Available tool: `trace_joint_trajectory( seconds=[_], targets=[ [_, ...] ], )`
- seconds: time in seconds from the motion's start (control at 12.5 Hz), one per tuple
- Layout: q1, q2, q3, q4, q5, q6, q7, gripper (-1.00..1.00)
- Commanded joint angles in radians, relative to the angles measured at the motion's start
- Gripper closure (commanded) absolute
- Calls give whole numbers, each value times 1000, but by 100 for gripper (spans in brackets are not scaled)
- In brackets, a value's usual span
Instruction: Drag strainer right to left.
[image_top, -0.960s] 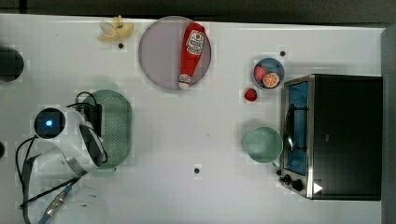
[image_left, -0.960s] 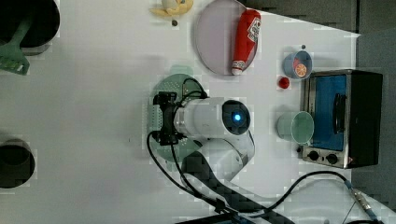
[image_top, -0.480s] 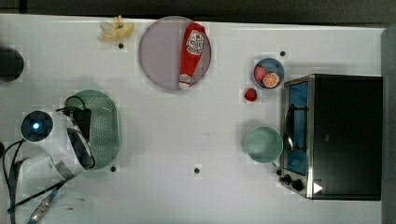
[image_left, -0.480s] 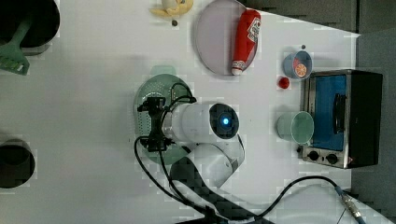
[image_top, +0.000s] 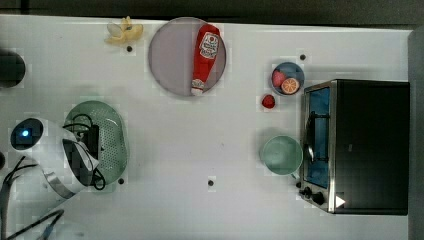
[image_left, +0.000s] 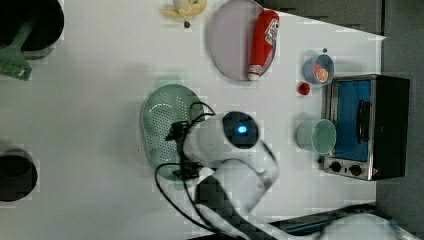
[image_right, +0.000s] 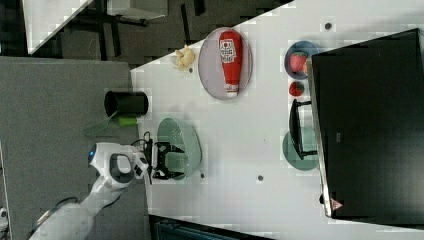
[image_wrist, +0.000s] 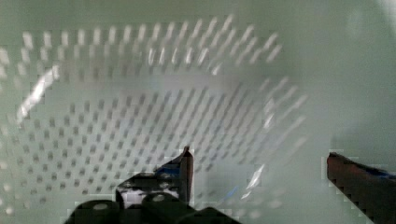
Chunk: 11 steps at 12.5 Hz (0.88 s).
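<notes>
The strainer (image_top: 114, 131) is a pale mint-green oval colander with holes, lying at the top view's left side of the white table. It also shows under the arm in the left view, strainer (image_left: 160, 117), and in the right view, strainer (image_right: 184, 136). My gripper (image_top: 92, 144) hangs low over its inside, fingers spread wide. In the right view the gripper (image_right: 170, 161) stands open at the strainer's nearer end. Close up, the gripper (image_wrist: 261, 175) has both fingertips (image_wrist: 187, 165) inside the holed bowl (image_wrist: 140, 93). Nothing is clamped.
A grey-lilac plate (image_top: 167, 57) carries a ketchup bottle (image_top: 205, 55), with a banana (image_top: 122, 32) beside it. A toaster oven (image_top: 360, 145), round green bowl (image_top: 281, 155), fruit bowl (image_top: 287, 80) and strawberry (image_top: 268, 101) stand at the top view's right. A black cup (image_top: 10, 67) sits at the left edge.
The arm and the strainer have slid together toward the top view's left, most of it in the first half second. The fingers stayed open.
</notes>
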Motion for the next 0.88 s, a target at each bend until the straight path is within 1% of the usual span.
trace_joint_trajectory(
  seconds=[0.08,0.32,0.48,0.64,0.88],
  targets=[
    [-27,-279,-69,55,25,-181,-219,-100],
    [-49,-490,-186,55,23,-363,-435,-100],
    [-66,-622,-277,56,3,-469,-579,-100],
    [-84,-737,-370,56,-69,-561,-763,-100],
    [-110,-860,-498,55,-234,-653,-1030,-100]
  ],
)
